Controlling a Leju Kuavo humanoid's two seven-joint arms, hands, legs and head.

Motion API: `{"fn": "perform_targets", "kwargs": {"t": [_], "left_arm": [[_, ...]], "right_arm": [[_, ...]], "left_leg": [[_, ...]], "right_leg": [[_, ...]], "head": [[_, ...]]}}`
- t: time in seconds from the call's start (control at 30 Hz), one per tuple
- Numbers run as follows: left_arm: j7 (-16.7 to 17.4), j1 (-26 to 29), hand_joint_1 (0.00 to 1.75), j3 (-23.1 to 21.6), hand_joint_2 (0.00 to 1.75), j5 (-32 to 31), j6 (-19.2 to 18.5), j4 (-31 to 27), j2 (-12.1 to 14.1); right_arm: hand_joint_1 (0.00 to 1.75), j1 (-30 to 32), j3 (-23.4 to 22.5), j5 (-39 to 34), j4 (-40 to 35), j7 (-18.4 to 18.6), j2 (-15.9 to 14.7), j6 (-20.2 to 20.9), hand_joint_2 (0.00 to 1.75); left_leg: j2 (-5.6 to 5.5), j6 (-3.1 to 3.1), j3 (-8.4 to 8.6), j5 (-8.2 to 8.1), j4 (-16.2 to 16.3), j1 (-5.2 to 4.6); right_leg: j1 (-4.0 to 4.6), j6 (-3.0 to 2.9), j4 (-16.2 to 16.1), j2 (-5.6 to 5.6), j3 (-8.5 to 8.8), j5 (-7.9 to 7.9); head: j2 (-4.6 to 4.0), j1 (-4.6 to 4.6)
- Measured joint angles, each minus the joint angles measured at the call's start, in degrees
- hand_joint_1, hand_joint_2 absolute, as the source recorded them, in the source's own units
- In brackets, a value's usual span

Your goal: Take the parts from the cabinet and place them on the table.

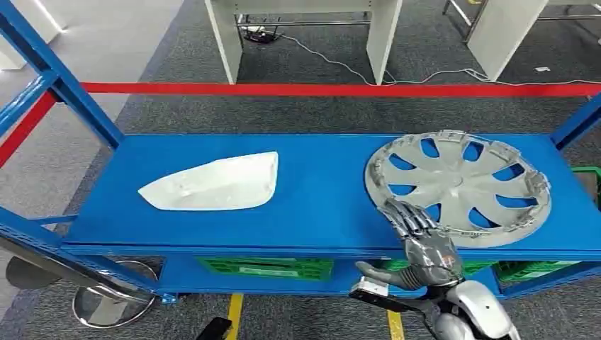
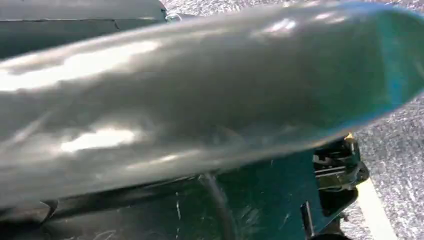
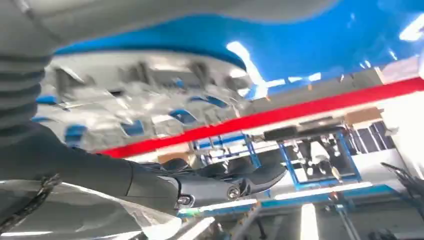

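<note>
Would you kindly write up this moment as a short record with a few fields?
surface: blue shelf with a red bar behind it
left part: white cover lying flat
right part: silver hubcap lying flat
right hand: right hand at the hubcap's near rim, fingers reaching onto its edge; firm grip cannot be confirmed
below shelf: green crates
left hand: cannot be made out

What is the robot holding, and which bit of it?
Its right hand touches the near rim of the wheel cover lying on the blue shelf. The fingers rest on the edge; whether they grip it cannot be told.
</note>
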Motion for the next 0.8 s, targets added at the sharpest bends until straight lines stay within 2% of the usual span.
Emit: {"fn": "perform_targets", "kwargs": {"t": [0.03,0.1,0.13,0.17,0.2,0.23,0.3,0.33,0.37,0.43,0.47,0.5,0.53,0.57,0.63,0.67,0.7,0.73,0.8], "left_arm": [[0.0,0.1,0.00,0.0,0.00,-0.1,-0.1,0.0,0.0],[0.1,0.1,0.00,0.0,0.00,-0.1,-0.2,0.0,0.0],[0.2,0.1,0.00,0.0,0.00,-0.4,-0.4,0.0,0.0],[0.2,0.2,0.00,-0.1,0.00,-0.8,-0.6,0.0,0.0],[0.3,0.3,0.00,-0.2,0.00,-1.4,-0.7,0.0,0.0],[0.5,0.3,0.00,-0.4,0.00,-1.8,-0.9,0.0,0.1],[1.0,0.3,0.00,-0.7,0.00,-2.6,-1.1,0.0,0.1],[1.2,0.3,0.00,-1.0,0.00,-2.9,-1.3,0.0,0.1],[1.2,0.3,0.00,-1.2,0.00,-3.3,-1.4,0.0,0.1],[1.5,0.5,0.00,-1.6,0.00,-3.7,-1.6,0.0,0.1],[1.6,0.6,0.00,-1.6,0.00,-3.8,-1.6,0.0,0.1],[1.6,0.6,0.00,-1.8,0.00,-4.0,-1.6,0.0,0.1],[1.7,0.5,0.00,-1.9,0.00,-4.3,-1.7,0.0,0.1],[1.8,0.5,0.00,-1.9,0.00,-4.4,-1.8,0.0,0.1],[2.1,0.6,0.00,-1.9,0.00,-4.7,-2.1,0.1,0.1],[2.2,0.7,0.00,-2.0,0.00,-4.9,-2.2,0.1,0.2],[2.2,0.7,0.00,-2.1,0.00,-5.1,-2.3,0.1,0.2],[2.2,0.7,0.00,-2.2,0.00,-5.3,-2.4,0.1,0.2],[2.2,0.7,0.00,-2.3,0.00,-5.5,-2.4,0.1,0.2]], "right_arm": [[0.00,0.2,0.1,-0.2,-0.2,-0.1,0.1,0.0,1.75],[0.00,0.6,0.5,-0.6,-0.3,-0.1,0.2,0.3,1.75],[0.00,1.0,0.6,-1.3,-0.2,-0.1,0.2,1.4,1.75],[0.00,1.3,0.6,-1.9,-0.1,0.1,0.2,2.5,1.75],[0.00,1.4,0.7,-2.3,0.2,0.2,0.2,3.3,1.75],[0.00,1.4,0.7,-2.6,0.7,0.3,0.2,3.9,1.75],[0.00,1.0,0.6,-3.4,2.3,0.5,0.4,4.4,1.75],[0.00,0.6,0.6,-3.6,3.2,0.5,0.4,4.5,1.75],[0.00,0.1,0.5,-3.8,4.2,0.5,0.4,4.6,1.75],[0.00,-0.6,0.3,-3.8,6.3,0.7,0.6,4.7,1.75],[0.00,-0.8,0.2,-3.8,7.2,0.9,0.7,4.6,1.75],[0.00,-1.0,0.1,-3.8,7.9,0.9,0.7,4.5,1.75],[0.00,-1.3,-0.3,-3.7,8.8,0.9,0.7,4.2,1.75],[0.00,-1.8,-0.5,-3.6,10.0,0.9,0.7,4.0,1.75],[0.00,-2.0,-1.1,-3.5,11.5,0.9,0.7,3.7,1.75],[0.00,-2.0,-1.4,-3.7,12.2,0.9,0.7,3.7,1.75],[0.00,-2.2,-1.8,-3.8,12.7,0.8,0.7,3.7,1.75],[0.00,-2.6,-2.2,-4.0,13.1,0.8,0.7,3.7,1.75],[0.00,-3.5,-2.9,-4.4,13.5,0.8,0.7,3.8,1.75]], "left_leg": [[0.13,-0.43,-0.97,-1.91,2.4,0.04],[0.18,-0.97,-4.84,-6.65,11.6,0.37],[0.20,-1.10,-6.77,-8.22,15.9,0.42],[0.21,-1.14,-7.57,-8.27,17.7,0.46],[0.22,-1.11,-7.02,-6.93,16.6,0.51],[0.23,-1.00,-5.51,-4.66,13.2,0.55],[0.26,-0.61,-0.62,0.52,2.9,0.56],[0.23,-0.42,0.60,0.28,0.4,0.45],[0.15,-0.21,0.68,0.08,-0.5,0.34],[0.12,0.27,0.33,0.08,-0.2,0.14],[0.10,0.70,0.39,0.26,-0.4,0.15],[0.15,1.26,0.66,0.64,-0.9,0.60],[0.19,1.48,0.68,0.67,-1.0,0.52],[0.20,1.81,0.59,0.70,-1.0,0.50],[0.25,1.97,0.48,0.70,-0.9,0.29],[0.24,2.02,0.46,0.70,-0.9,0.17],[0.20,2.05,0.49,0.71,-0.9,0.09],[0.14,2.04,0.51,0.70,-0.9,0.00],[0.11,1.94,0.68,0.63,-0.8,-0.11]], "right_leg": [[-0.05,-0.37,0.0,0.00,0.01,-0.04],[-0.04,-0.58,0.0,-0.03,0.03,-0.08],[-0.04,-0.59,0.0,-0.09,0.03,-0.10],[-0.04,-0.59,0.0,-0.10,0.05,-0.11],[-0.04,-0.56,0.1,-0.08,0.10,-0.13],[-0.04,-0.55,0.1,-0.03,0.17,-0.14],[-0.04,-0.28,0.1,0.04,0.53,-0.30],[0.20,0.00,0.1,0.06,0.47,-0.41],[0.38,0.36,0.4,0.17,0.11,-0.42],[0.22,1.00,0.1,0.04,0.05,-0.18],[0.20,1.43,0.0,0.04,0.19,-0.17],[0.03,1.70,0.3,0.04,-0.37,-0.68],[0.09,1.87,2.0,0.05,-1.02,-1.99],[0.08,1.98,5.8,0.07,-2.79,-4.22],[0.07,2.22,15.7,0.05,-7.51,-8.15],[0.08,2.22,18.3,0.06,-8.86,-8.56],[0.08,2.14,18.1,0.06,-8.88,-7.66],[0.09,1.97,15.3,0.06,-7.62,-5.54],[0.18,1.39,4.5,0.05,-2.27,-0.32]], "head": [[0.00,-0.33],[0.00,-0.37],[0.00,-0.40],[0.00,-0.37],[0.00,-0.37],[0.00,-0.40],[0.00,-0.40],[0.00,-0.31],[0.00,-0.35],[0.00,-0.35],[0.00,-0.27],[0.00,-0.35],[0.00,-0.05],[0.00,0.22],[0.00,0.22],[0.00,0.24],[0.00,0.19],[0.00,0.24],[0.00,0.26]]}}
